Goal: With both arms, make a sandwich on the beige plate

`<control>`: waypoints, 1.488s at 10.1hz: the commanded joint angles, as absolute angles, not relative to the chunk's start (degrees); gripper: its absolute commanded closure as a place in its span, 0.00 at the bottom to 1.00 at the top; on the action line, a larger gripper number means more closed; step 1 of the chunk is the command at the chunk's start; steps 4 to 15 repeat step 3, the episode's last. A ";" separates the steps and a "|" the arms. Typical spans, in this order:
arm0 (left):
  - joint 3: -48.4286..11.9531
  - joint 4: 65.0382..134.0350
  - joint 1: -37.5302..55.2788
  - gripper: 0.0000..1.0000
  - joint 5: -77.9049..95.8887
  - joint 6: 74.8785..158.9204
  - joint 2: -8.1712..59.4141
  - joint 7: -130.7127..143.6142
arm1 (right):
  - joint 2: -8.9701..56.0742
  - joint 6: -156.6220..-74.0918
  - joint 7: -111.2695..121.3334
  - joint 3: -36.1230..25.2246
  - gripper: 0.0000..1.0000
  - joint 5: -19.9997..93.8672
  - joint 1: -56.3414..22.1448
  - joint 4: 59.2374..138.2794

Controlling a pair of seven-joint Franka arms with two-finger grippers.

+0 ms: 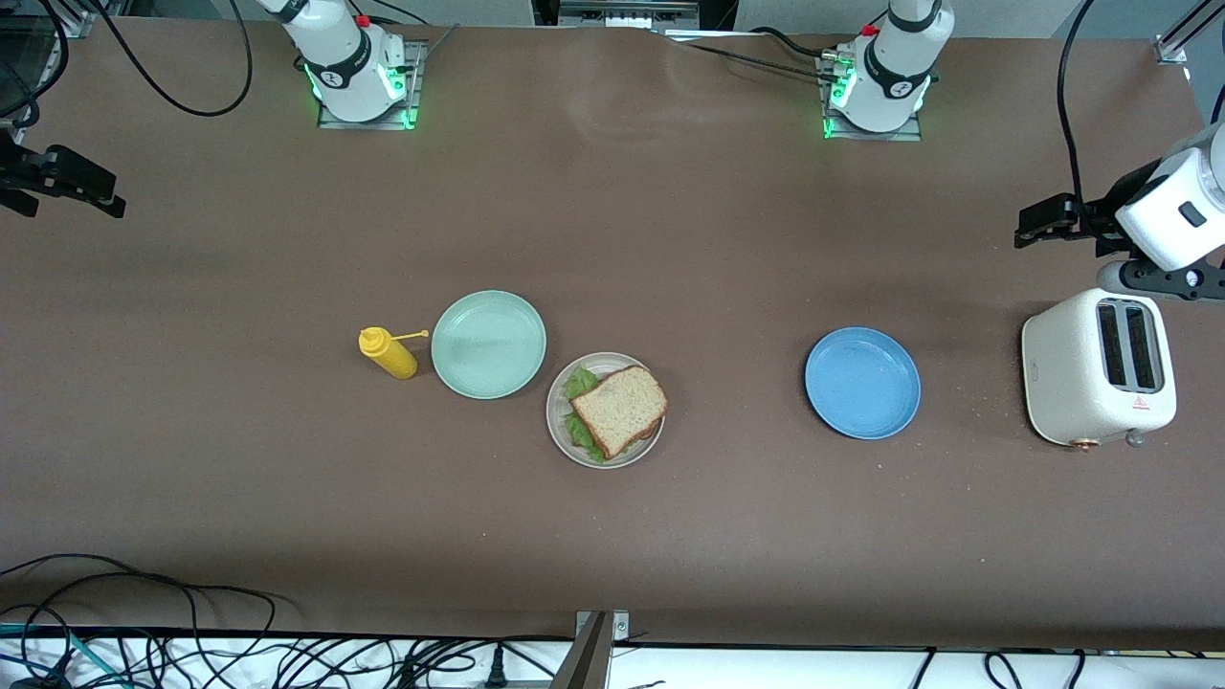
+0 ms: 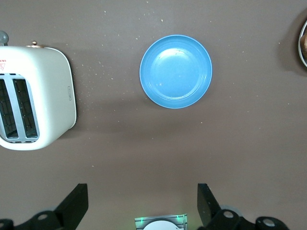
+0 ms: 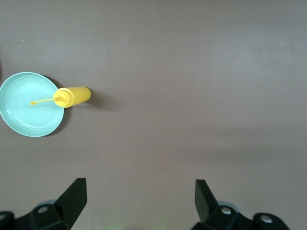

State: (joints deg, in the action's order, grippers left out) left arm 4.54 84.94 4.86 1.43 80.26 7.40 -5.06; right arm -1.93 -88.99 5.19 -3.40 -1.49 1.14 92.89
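Observation:
The sandwich [image 1: 620, 410] lies on the beige plate [image 1: 559, 421] in the middle of the table: a brown bread slice on top, green lettuce [image 1: 580, 385] sticking out at the edge. A sliver of the plate shows in the left wrist view [image 2: 302, 50]. My left gripper [image 1: 1029, 228] hangs open and empty over the table at the left arm's end, beside the toaster; its fingers stand wide apart in the left wrist view [image 2: 142, 206]. My right gripper [image 1: 96, 191] hangs open and empty over the right arm's end [image 3: 141, 203].
A mint-green plate [image 1: 488, 344] and a yellow mustard bottle [image 1: 388, 352] sit beside the sandwich toward the right arm's end. A blue plate [image 1: 862, 383] and a white toaster [image 1: 1098, 380] sit toward the left arm's end. Cables run along the table edge nearest the front camera.

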 commanded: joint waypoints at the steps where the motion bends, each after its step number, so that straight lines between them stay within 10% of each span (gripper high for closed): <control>1: 4.75 83.14 4.57 0.00 2.99 79.89 8.44 -6.42 | -2.72 -89.74 4.48 -3.34 0.00 -2.20 0.88 93.78; 15: 4.83 83.14 4.66 0.00 2.99 79.89 8.35 -6.42 | -2.64 -89.74 4.48 -3.25 0.00 -2.20 0.88 93.78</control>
